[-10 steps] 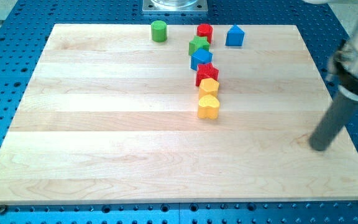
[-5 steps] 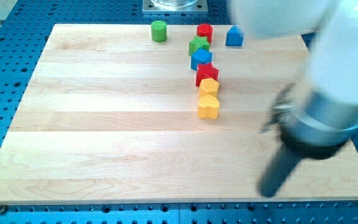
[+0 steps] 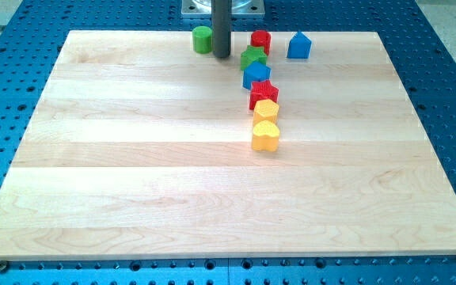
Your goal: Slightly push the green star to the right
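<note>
Eight small blocks sit on the wooden board (image 3: 133,198), and the one that matters, the green star (image 3: 252,57), lies near the view's top, a little right of centre. It stands just below and left of the red cylinder (image 3: 260,39), and its lower edge touches or nearly touches the blue block (image 3: 256,74) beneath it. Below that run a red star (image 3: 264,93), an orange block (image 3: 267,110) and a yellow heart (image 3: 265,135) in a close column. A blue house-shaped block (image 3: 298,45) stands apart to the view's right, and a green cylinder (image 3: 203,39) to the left. My tip (image 3: 222,56) rests on the board between the green cylinder and the green star, just beside the cylinder and a short way left of the star. There are no jaws to open or close; the arm ends in a bare rod holding nothing. The star looks light, rigid and apt to slide easily on smooth wood, so a gentle nudge should do. Its points may make it spin if struck off-centre, so contact belongs on its left face, level with its middle. The crowded neighbours could be dragged along. No containers appear anywhere here.
</note>
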Available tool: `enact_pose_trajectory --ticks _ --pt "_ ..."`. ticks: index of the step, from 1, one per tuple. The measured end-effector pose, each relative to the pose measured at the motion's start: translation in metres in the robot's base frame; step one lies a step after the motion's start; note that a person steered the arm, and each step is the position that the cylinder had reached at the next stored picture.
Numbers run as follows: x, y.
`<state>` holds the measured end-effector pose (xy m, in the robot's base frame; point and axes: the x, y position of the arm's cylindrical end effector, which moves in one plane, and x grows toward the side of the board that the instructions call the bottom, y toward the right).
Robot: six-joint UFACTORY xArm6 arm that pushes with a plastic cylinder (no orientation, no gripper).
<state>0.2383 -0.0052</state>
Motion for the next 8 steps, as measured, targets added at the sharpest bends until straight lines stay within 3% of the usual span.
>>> enact_pose_trajectory --ticks 8 --pt "0.048 0.034"
